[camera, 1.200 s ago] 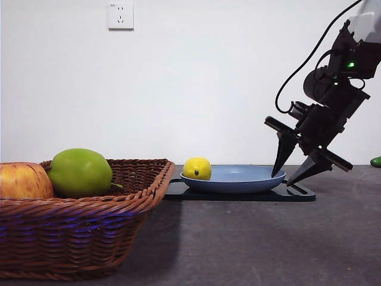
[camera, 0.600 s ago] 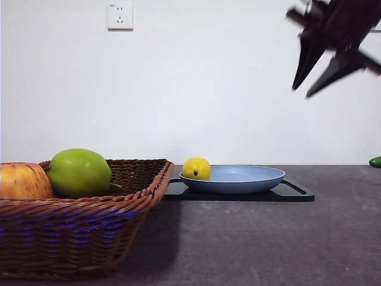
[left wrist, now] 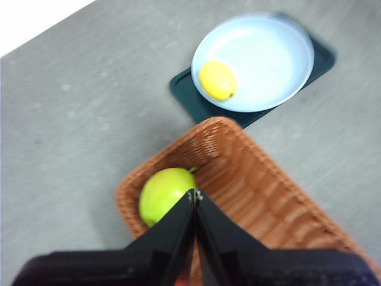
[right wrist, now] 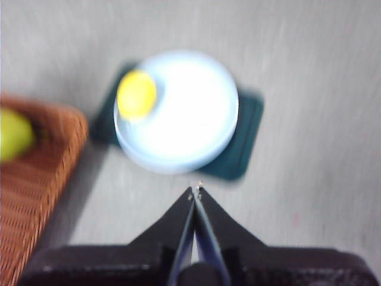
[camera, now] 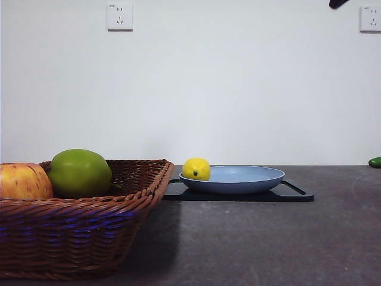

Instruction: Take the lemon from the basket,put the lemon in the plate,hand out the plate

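Observation:
The yellow lemon (camera: 196, 169) lies in the light-blue plate (camera: 250, 179), at the edge nearest the wicker basket (camera: 77, 232). The plate rests on a black tray (camera: 294, 193). From high above, the left wrist view shows the lemon (left wrist: 217, 80) in the plate (left wrist: 268, 59) and my left gripper (left wrist: 195, 193) shut and empty over the basket (left wrist: 250, 179). My right gripper (right wrist: 194, 190) is shut and empty, high above the table beside the plate (right wrist: 184, 119) with the lemon (right wrist: 137, 95). Only a black tip (camera: 339, 3) of an arm shows at the front view's top.
A green apple (camera: 79, 173) and a red-yellow apple (camera: 24, 182) sit in the basket. The green apple (left wrist: 162, 193) lies under my left gripper. A small green thing (camera: 375, 161) shows at the table's far right edge.
The arm that stood with its jaws apart at the plate's right rim has risen out of the front view; only a black tip remains at the top. Plate and lemon have not moved.

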### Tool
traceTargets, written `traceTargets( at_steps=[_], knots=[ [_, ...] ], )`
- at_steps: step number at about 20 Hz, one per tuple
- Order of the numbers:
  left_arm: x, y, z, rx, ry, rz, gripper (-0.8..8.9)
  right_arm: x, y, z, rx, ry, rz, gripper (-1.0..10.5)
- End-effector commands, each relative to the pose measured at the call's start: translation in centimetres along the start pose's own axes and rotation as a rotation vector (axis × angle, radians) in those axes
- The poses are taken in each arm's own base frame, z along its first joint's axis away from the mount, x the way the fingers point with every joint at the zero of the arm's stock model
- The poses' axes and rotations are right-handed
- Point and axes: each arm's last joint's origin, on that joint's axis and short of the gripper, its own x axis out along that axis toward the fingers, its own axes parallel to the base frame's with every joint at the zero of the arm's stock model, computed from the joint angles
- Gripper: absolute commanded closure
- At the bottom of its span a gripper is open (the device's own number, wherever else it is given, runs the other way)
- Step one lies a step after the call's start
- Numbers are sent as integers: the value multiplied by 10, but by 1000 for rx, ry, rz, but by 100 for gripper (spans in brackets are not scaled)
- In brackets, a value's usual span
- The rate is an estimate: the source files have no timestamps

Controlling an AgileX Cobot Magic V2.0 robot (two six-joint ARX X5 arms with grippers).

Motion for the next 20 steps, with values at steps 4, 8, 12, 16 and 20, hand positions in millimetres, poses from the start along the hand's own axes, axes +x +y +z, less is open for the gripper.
traceTargets(
  at_steps=[4, 8, 12, 16, 20],
  knots=[
    [0, 11, -59, -72, -209, -6, 809, -6, 8, -56, 18, -231, -3, 943],
    [0, 6, -114, -146, -328, 25, 809, 7, 10, -106, 17, -368, -4, 943],
    [-10, 4, -129, -144, -391, 12, 807, 18, 9, -128, 154, -436, 36, 943],
    [-10, 4, -129, -143, -391, 18, 804, 18, 9, -128, 185, -437, 46, 943],
    [-10, 4, -129, -141, -391, 16, 804, 18, 9, -128, 185, -438, 46, 943]
  ],
)
